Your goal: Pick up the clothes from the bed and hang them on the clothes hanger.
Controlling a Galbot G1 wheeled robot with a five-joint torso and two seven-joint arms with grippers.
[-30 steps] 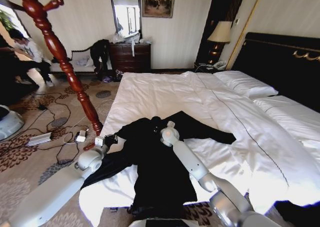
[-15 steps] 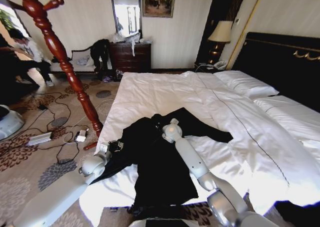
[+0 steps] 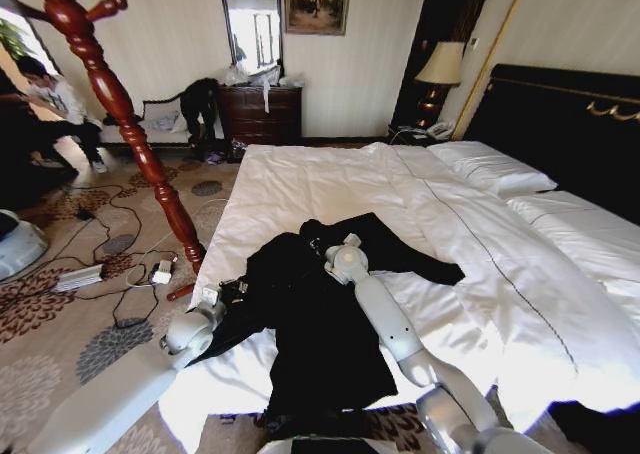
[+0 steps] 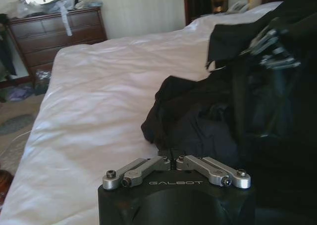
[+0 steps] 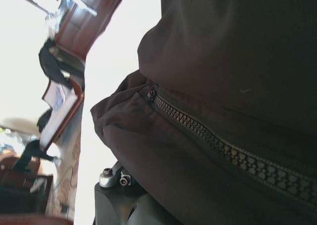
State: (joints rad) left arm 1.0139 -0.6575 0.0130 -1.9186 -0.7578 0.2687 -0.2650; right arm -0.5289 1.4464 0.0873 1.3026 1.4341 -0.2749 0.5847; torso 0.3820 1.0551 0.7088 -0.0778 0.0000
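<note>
The clothes [image 3: 320,334], a long black garment, lie crumpled on the near left part of the white bed [image 3: 320,179]. My left gripper [image 3: 232,292] is at the garment's left edge by the bed's side. In the left wrist view it [image 4: 173,158] is shut on a fold of the dark fabric [image 4: 208,121]. My right gripper [image 3: 338,244] is at the bunched collar end, shut on the clothes. Fabric with a zipper [image 5: 218,145] drapes over it in the right wrist view. The red-brown clothes hanger [image 3: 120,104] stands on the carpet left of the bed.
Cables and a power strip [image 3: 80,274] lie on the patterned carpet near the hanger's foot. A dark dresser [image 3: 260,114] stands at the back wall, a lamp [image 3: 438,69] by the black headboard [image 3: 560,124]. White pillows [image 3: 495,169] lie at the right.
My right gripper has moved a little farther up the bed, and the garment's collar end has bunched and shifted with it. My left gripper has moved only a little and is still at the garment's left edge.
</note>
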